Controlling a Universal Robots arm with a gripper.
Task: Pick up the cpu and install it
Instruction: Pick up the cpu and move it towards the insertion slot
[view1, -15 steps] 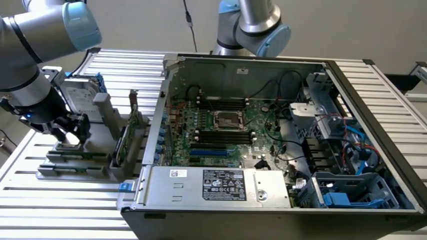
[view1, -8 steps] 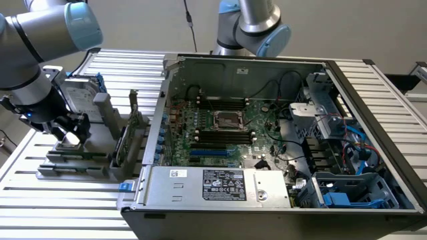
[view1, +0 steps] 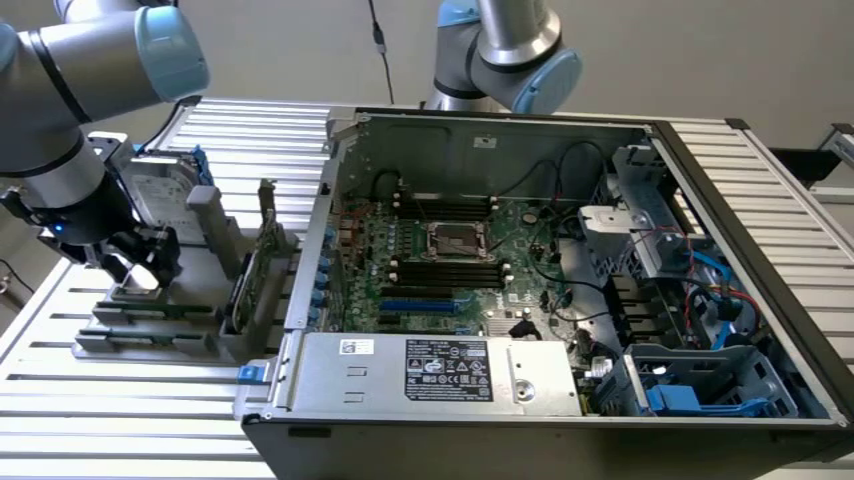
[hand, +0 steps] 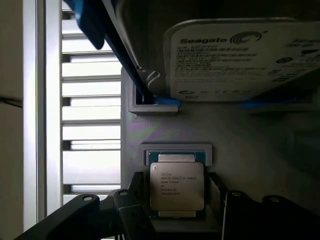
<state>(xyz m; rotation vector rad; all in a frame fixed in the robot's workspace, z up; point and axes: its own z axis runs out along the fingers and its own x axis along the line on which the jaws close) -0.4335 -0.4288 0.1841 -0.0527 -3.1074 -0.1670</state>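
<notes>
The cpu (hand: 176, 186), a small square chip with a silvery top and printed lettering, lies flat in a recess of the grey holder (hand: 250, 150). My gripper (hand: 179, 212) is open, with one dark finger (hand: 131, 212) on each side of the chip and a gap to it on both sides. In the exterior view the gripper (view1: 136, 265) hangs low over the holder (view1: 147, 335) at the exterior view's left, outside the computer case. The dark metal-framed socket (view1: 454, 240) sits in the middle of the motherboard inside the open case.
A silver Seagate hard drive (hand: 240, 57) with blue rails stands upright in the holder just beyond the chip. An upright card stands in the holder near the case wall (view1: 327, 210). A second arm's elbow (view1: 514, 60) hangs behind the case. Everything rests on a slatted metal table (view1: 120, 420).
</notes>
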